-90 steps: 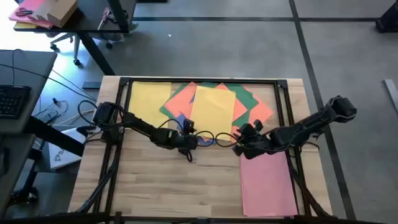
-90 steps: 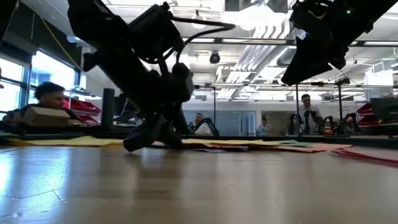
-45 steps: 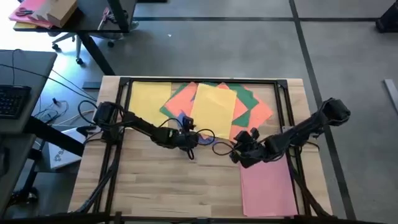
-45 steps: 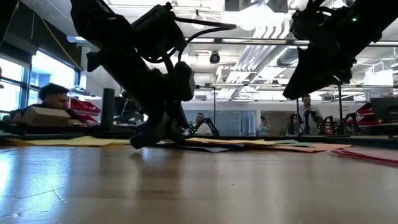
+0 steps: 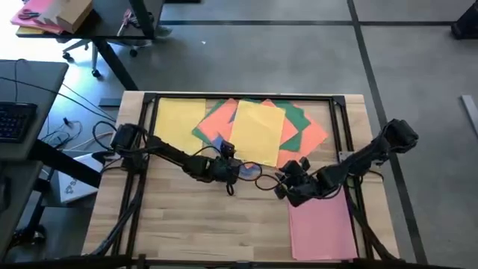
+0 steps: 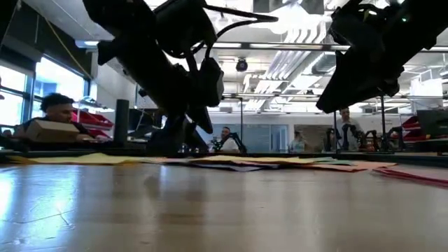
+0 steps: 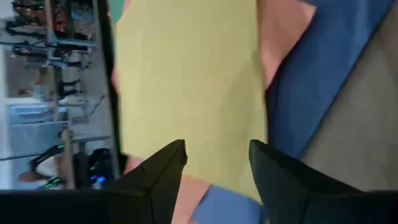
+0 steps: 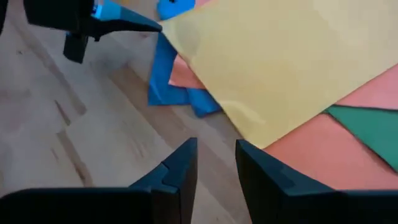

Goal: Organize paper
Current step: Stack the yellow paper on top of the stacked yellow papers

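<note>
The table (image 5: 179, 224) carries loose coloured paper in three places. At the far left lies one yellow sheet (image 5: 178, 119), flat and alone. Next to it, at the far middle, sits an overlapping pile (image 5: 261, 127): one yellow sheet (image 5: 256, 133) on top, at least two orange sheets (image 5: 220, 116), at least one green sheet (image 5: 295, 116) and blue sheets (image 5: 219, 143) showing only at the near edge. The exact count in the pile cannot be read, since the top sheet covers most of the others. The left gripper (image 5: 233, 173) sits low at the near edge of this pile; in the left wrist view its two fingers (image 7: 158, 177) stand spread apart over the yellow and blue sheets, pinching nothing. The right gripper (image 5: 282, 187) sits just beside the pile's near right corner; in the right wrist view its fingers (image 8: 177, 171) stand slightly apart over bare wood, holding nothing. At the near right lies a stack of pink sheets (image 5: 321, 224), partly covered by the right arm and cut off at the table's near edge. In the low view the sheets appear only as thin edges.
</note>
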